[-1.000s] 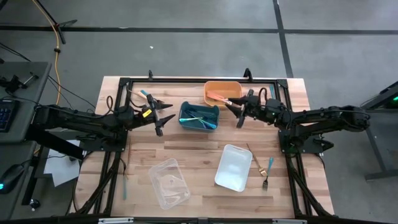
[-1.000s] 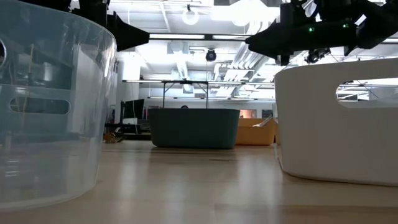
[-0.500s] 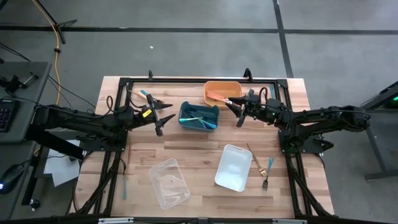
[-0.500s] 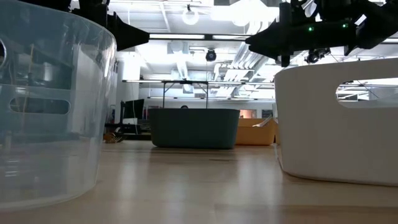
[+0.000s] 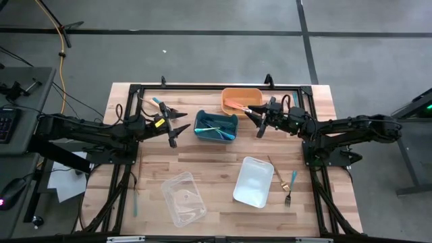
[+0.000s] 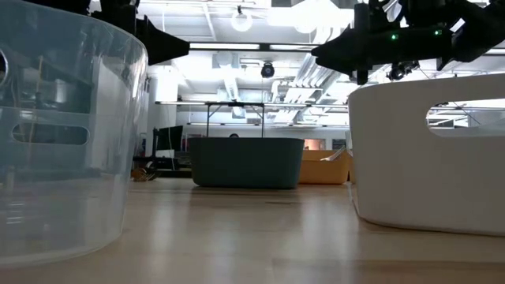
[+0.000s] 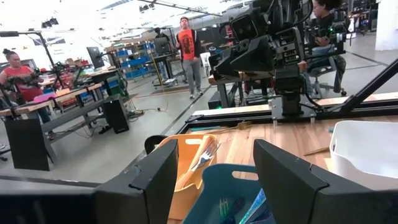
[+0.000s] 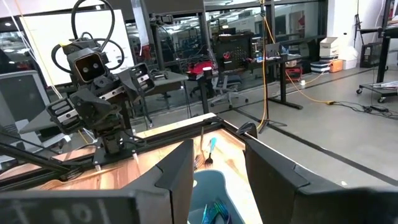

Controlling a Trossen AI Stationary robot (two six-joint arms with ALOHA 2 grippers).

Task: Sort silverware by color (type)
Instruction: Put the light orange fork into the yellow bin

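Both grippers hover open and hold nothing. My left gripper (image 5: 177,126) is left of the teal bin (image 5: 216,125), which holds teal-handled pieces (image 5: 217,128). My right gripper (image 5: 257,122) is right of that bin, near the orange bin (image 5: 241,100), where a salmon-handled piece (image 5: 236,104) lies. A gold fork (image 5: 277,171) and a teal-handled fork (image 5: 291,186) lie flat on the table right of the white bin (image 5: 253,181). Two more pieces (image 5: 151,101) lie near the far left corner, also seen in the right wrist view (image 8: 206,150). A teal piece (image 5: 135,201) lies by the left edge.
A clear bin (image 5: 183,198) stands near the table's near edge, left of the white bin. A black frame (image 5: 202,87) runs round the table. In the left wrist view the teal bin (image 7: 233,193) lies straight ahead; people (image 7: 186,46) stand in the room beyond.
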